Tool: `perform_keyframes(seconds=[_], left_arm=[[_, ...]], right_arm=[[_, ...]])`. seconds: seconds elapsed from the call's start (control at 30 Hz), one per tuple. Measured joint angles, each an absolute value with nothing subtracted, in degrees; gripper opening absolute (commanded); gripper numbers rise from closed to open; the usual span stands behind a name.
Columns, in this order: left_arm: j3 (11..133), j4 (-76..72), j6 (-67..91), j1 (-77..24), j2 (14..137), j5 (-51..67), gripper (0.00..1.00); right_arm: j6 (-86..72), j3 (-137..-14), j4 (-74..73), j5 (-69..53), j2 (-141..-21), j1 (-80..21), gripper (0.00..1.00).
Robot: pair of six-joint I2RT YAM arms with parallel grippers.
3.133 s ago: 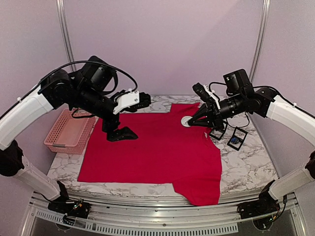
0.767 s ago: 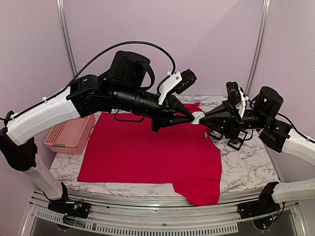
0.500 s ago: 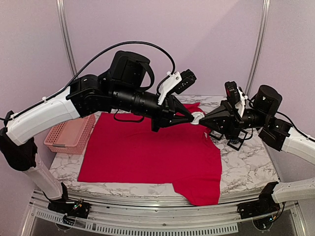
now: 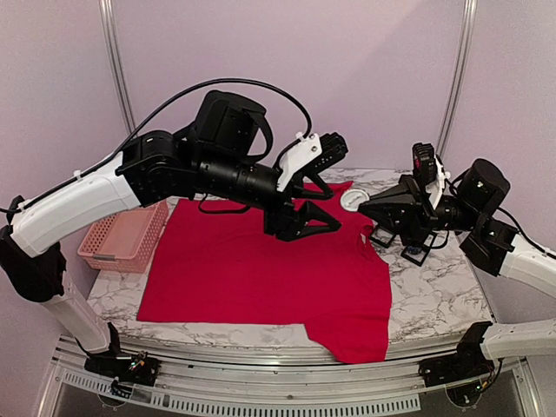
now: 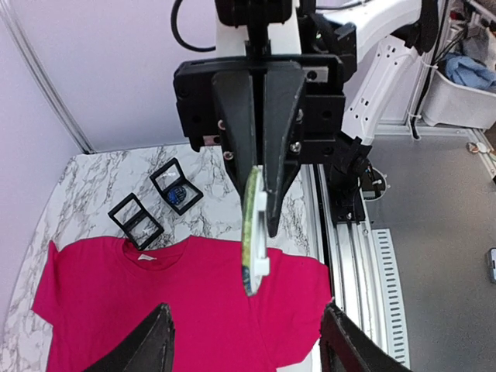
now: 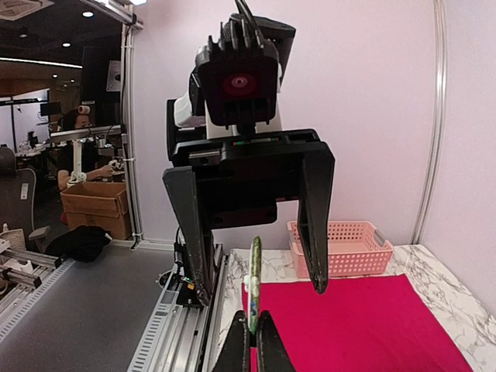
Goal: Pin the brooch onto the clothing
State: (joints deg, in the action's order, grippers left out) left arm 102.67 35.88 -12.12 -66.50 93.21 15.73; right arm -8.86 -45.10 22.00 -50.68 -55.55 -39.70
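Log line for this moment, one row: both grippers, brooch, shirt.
left gripper open, facing brooch | right gripper shut on brooch, held in air | T-shirt spread out, brooch not yet pinned

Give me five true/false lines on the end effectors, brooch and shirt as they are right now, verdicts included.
1. The right end effector is shut on the brooch. True.
2. The left end effector grips the brooch too. False: its jaws stand open, clear of the brooch.
3. The brooch is pinned on the red T-shirt. False: it is held in the air above the shirt.
4. The pink basket sits on the left arm's side of the shirt. True.
5. The two black display boxes lie on the shirt. False: they sit on the marble tabletop, beside the collar.
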Motion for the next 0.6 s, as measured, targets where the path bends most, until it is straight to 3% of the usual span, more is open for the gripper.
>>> perform_keyframes(seconds=[0.37, 0.6], left_arm=[[111.4, 36.8, -14.4, -66.5, 93.8, 15.6, 0.48], [112.7, 36.1, -12.9, -66.8, 95.1, 16.1, 0.52]], right_arm=[[-23.6, -39.9, 49.6, -48.9, -57.1, -39.7, 0.00], [-26.7, -39.8, 56.2, -48.1, -58.2, -39.7, 0.00]])
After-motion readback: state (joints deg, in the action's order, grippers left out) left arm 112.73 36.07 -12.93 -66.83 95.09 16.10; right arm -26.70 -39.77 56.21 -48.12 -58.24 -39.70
